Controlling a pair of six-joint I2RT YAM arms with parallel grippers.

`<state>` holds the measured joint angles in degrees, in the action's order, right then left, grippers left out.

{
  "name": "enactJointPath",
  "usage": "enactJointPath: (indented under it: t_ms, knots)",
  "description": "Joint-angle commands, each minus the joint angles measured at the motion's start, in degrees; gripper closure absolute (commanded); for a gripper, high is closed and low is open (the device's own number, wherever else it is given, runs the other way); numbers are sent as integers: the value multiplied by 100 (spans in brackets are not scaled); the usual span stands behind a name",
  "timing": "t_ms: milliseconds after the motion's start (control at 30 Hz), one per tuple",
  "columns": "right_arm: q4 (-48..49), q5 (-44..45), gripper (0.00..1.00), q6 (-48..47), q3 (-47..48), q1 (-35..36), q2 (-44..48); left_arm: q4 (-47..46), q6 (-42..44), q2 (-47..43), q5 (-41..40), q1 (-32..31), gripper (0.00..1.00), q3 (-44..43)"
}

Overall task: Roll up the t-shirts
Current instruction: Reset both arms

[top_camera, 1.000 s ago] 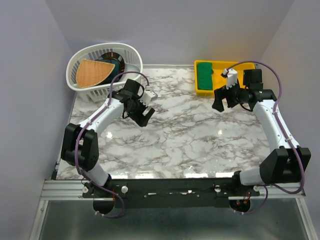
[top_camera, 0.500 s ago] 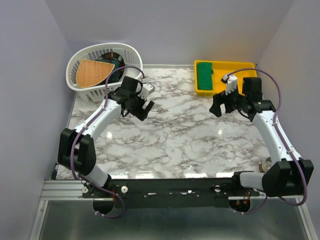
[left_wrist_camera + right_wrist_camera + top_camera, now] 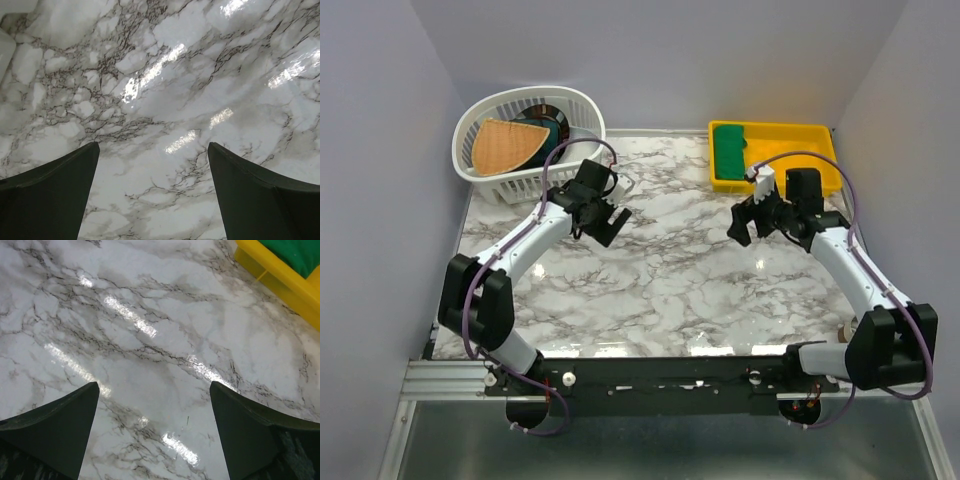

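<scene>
Currently: nothing gripped

L hand [image 3: 607, 224] hangs over the marble desk [image 3: 670, 290] toward its far-left corner. Its fingers are spread wide, w/ only bare marble betw. them in the wrist view [image 3: 152, 145]. R hand [image 3: 745, 222] sits over the far-right part of the desk, also spread apart & holding nothing [image 3: 152, 385]. The green t-shirt [image 3: 728, 150] lies in the left end of a yellow tray [image 3: 790, 128] at the far-right corner, just beyond the R hand. It looks folded flat, but that's hard to confirm from above. At the far-left corner a white basket [image 3: 480, 178] holds a dark teal item w/ a tan wedge [image 3: 505, 145] on top.
</scene>
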<state>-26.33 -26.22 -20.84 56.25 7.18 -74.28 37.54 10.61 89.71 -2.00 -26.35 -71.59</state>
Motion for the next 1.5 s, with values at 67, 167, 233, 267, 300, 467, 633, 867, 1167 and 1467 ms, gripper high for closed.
enactJointPath:
  t_ms: [67, 167, 233, 267, 300, 467, 633, 867, 1167, 1467]
  knots:
    - [1156, 126, 0, 264, -220, 3, -375, -133, -323, 432, -327, 16, 1, 375]
    - [1252, 46, 0, 361, -193, 11, -569, -238, -218, 617, -379, 16, 1, 173]
    - [1393, 38, 0, 467, -158, 11, -666, -204, -130, 801, -581, 24, 1, -20]
    - [1420, 20, 0, 502, -123, 11, -710, -168, -130, 846, -626, 16, 1, -248]
    - [1472, 46, 0, 641, -53, 11, -754, -133, -130, 872, -617, 24, 1, -354]
    - [1464, 38, 0, 704, 158, 11, -763, -475, -164, 688, -249, 33, 1, -549]
    - [1279, -138, 0, 686, 168, 3, -781, -633, -156, 758, -186, 33, 1, -602]
    - [1438, -112, 0, 959, 237, 11, -772, -818, -147, 855, -362, 95, 1, -689]
    - [787, -332, 0, 617, 932, 3, -1018, -810, -420, 1031, -213, 95, 1, -865]
    - [910, 398, 0, 1082, 949, 11, -1045, -976, -508, 1180, -222, 95, 1, -979]
